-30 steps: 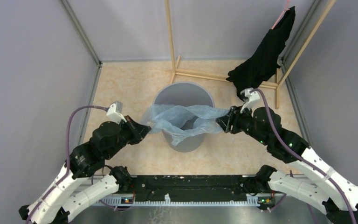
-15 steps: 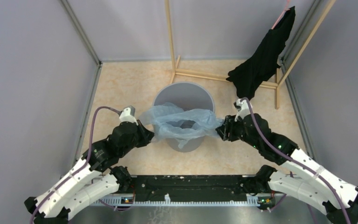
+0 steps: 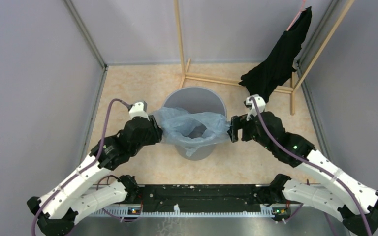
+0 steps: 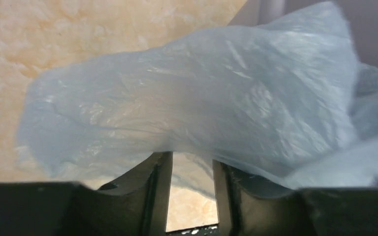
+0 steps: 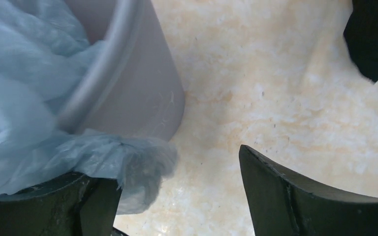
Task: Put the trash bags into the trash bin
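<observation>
Pale-blue bag [image 3: 187,125], slack over bin [image 3: 197,98], between the claws. Left claw [image 3: 156,132] just parted slightly, right claw [image 3: 232,133] just opened wide. Bag released, likely dropping in.

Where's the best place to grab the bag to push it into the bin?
The bag's bunched corner hanging outside the bin's right rim, approached from the right: it is gathered thick and sticks out past the wall, while the middle lies slack over the opening.
</observation>
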